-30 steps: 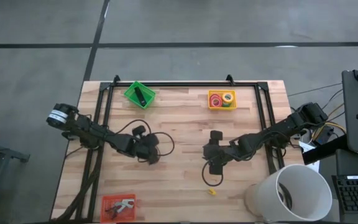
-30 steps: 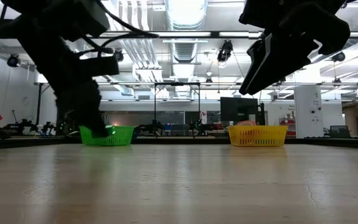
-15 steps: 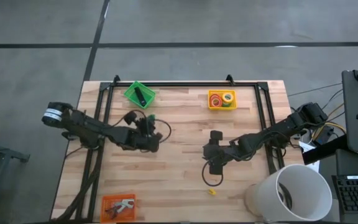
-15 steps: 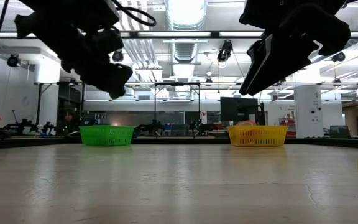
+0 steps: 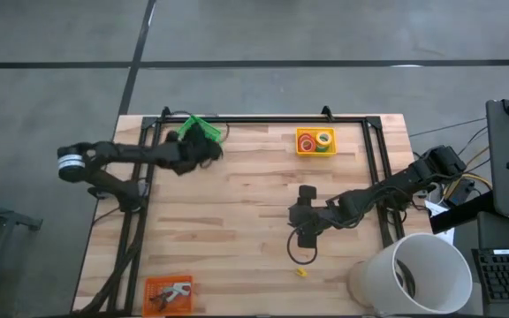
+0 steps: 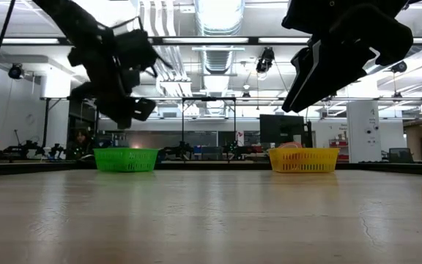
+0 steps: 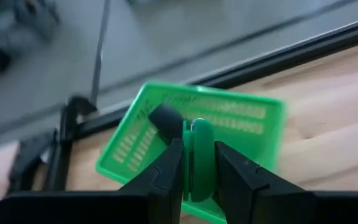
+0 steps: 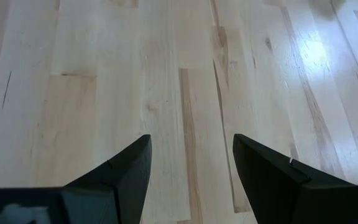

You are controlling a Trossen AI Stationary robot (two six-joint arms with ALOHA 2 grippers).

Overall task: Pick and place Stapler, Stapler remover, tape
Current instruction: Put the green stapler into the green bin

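Note:
My left gripper (image 5: 203,147) hangs above the green basket (image 7: 247,118) at the table's far left and is shut on a narrow green object (image 7: 201,155). A small black stapler (image 7: 166,118) lies inside that basket, just beyond the fingers. In the low view the left gripper (image 6: 127,110) is well above the green basket (image 6: 125,160). My right gripper (image 5: 304,231) waits open over bare wood right of the table's middle, and its wrist view shows only boards between the fingers (image 8: 123,174). My left gripper pinches the green object (image 7: 201,163) between its two fingers, one on each flat side. The object's rounded upper end (image 7: 199,127) reaches past the fingertips. It is lifted clear, above the green basket. The wrist view looks along the fingers, so how far back it reaches is hidden.
A yellow basket (image 5: 315,141) with tape rolls stands at the far edge, right of centre. An orange basket (image 5: 168,291) holding staple removers sits at the near left. A small yellow piece (image 5: 301,272) lies near the white bucket (image 5: 414,274). Black frame rails (image 5: 263,119) border the table.
My left gripper has risen from the table left of centre and swung toward the far edge, ending above the green basket with the green object between its fingers.

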